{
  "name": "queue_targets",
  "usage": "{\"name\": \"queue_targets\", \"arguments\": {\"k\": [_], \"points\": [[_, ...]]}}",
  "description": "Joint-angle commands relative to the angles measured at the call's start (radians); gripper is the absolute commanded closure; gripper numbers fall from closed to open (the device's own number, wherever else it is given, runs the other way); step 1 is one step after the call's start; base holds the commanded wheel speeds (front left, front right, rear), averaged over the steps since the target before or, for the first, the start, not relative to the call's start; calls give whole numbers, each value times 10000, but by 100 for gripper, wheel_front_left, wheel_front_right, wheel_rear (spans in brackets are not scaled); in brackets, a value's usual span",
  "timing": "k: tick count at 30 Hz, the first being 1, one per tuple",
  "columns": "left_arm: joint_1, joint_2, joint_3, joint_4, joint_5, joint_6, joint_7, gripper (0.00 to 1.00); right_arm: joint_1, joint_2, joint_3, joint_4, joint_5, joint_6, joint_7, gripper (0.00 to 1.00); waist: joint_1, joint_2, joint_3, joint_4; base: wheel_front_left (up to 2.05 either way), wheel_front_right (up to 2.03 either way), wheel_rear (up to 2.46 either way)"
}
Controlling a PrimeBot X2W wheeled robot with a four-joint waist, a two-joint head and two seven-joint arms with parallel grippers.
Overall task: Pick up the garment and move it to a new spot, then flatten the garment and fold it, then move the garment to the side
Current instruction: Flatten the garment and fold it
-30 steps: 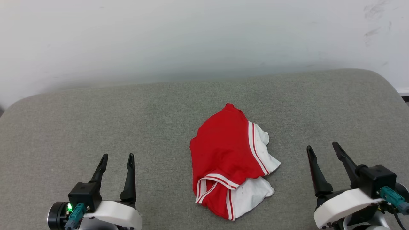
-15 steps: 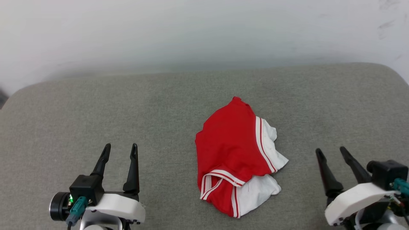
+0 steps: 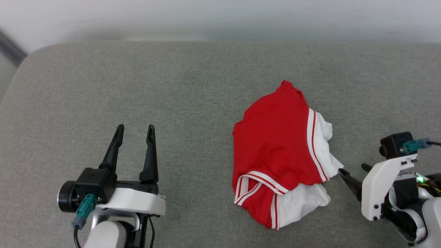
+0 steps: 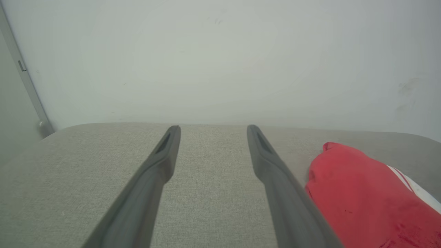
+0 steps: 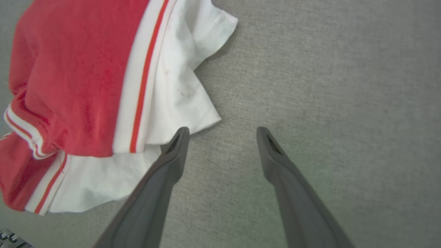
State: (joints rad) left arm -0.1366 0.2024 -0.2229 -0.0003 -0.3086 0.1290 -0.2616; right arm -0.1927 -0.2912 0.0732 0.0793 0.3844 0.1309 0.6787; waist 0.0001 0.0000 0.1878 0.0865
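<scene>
Crumpled red garment (image 3: 275,151) lies bunched on the grey fabric-covered counter (image 3: 172,86), right of centre in the head view. The plain red side faces up, the white sleeves stick out on its right and near sides, and red-white striped trim shows along the sleeve seam and at the near edge. No print is visible. Left gripper (image 3: 135,128) sits at the lower left, well apart from the garment. Its fingers are spread wide, point away from the robot and hold nothing. In the left wrist view, the left gripper (image 4: 213,129) has bare counter between its fingers and the garment (image 4: 361,193) off to the right. Right gripper (image 3: 352,168) is at the lower right, angled in toward the garment with its fingers apart and nothing between them. In the right wrist view, the right gripper (image 5: 222,131) has one fingertip right at the edge of the white sleeve of the garment (image 5: 79,79), and it is unclear whether they touch. The other fingertip is over bare grey fabric. A pale wall (image 3: 220,17) runs behind the counter's far edge.
</scene>
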Motion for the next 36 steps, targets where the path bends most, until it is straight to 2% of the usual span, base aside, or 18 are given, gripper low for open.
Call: {"name": "queue_targets", "arguments": {"k": [1, 7, 11, 12, 13, 14, 15, 21, 25, 31, 36], "points": [[-151, -75, 46, -57, 86, -71, -45, 0, -292, -95, 146, 114, 105, -3, 107, 0, -1, 0, 366, 275, 0, 0, 0], [-379, -416, 250, -16, 258, -315, -46, 0, -918, -377, 1078, 1081, 682, -3, 715, 0, -1, 0, 797, 500, 0, 0, 0], [-427, -582, 416, 94, 399, -487, -39, 0, -779, -295, 1490, 1957, 1105, -5, 1508, 0, -1, 0, 864, 552, 0, 0, 0], [-432, -622, 460, 124, 435, -501, -39, 0, -781, -268, 1523, 2077, 1188, -5, 1627, 11, -1, 0, 866, 554, 0, 0, 0], [-428, -654, 501, 143, 456, -548, -39, 0, -800, -258, 1556, 2153, 1238, -5, 1698, 58, -1, 0, 851, 546, 0, 0, 0], [-410, -675, 554, 168, 501, -571, -39, 0, -883, -264, 1588, 2141, 1267, -3, 1690, 91, -1, 0, 821, 524, 0, 0, 0], [-369, -692, 608, 198, 531, -590, -39, 0, -1011, -263, 1600, 2082, 1312, -3, 1604, 100, -1, 0, 778, 490, 0, 0, 0], [-131, -744, 840, 340, 671, -741, -38, 0, -2117, -587, 1354, 1278, 865, -5, 452, 100, -1, 0, 368, 99, 0, 0, 0], [-70, -743, 912, 377, 724, -849, -39, 0, -2414, -714, 797, 862, 501, -6, -111, 100, -1, 0, 179, -234, 0, 0, 0], [53, -731, 1012, 453, 760, -864, -39, 0, -1514, -723, -1268, 520, -39, -5, -411, 100, -1, 0, 97, -701, 0, 0, 0], [11, -689, 1024, 492, 805, -908, -39, 0, -231, -230, -2999, 799, -438, -3, -687, 100, -1, 0, 161, -839, 0, 0, 0]]}}
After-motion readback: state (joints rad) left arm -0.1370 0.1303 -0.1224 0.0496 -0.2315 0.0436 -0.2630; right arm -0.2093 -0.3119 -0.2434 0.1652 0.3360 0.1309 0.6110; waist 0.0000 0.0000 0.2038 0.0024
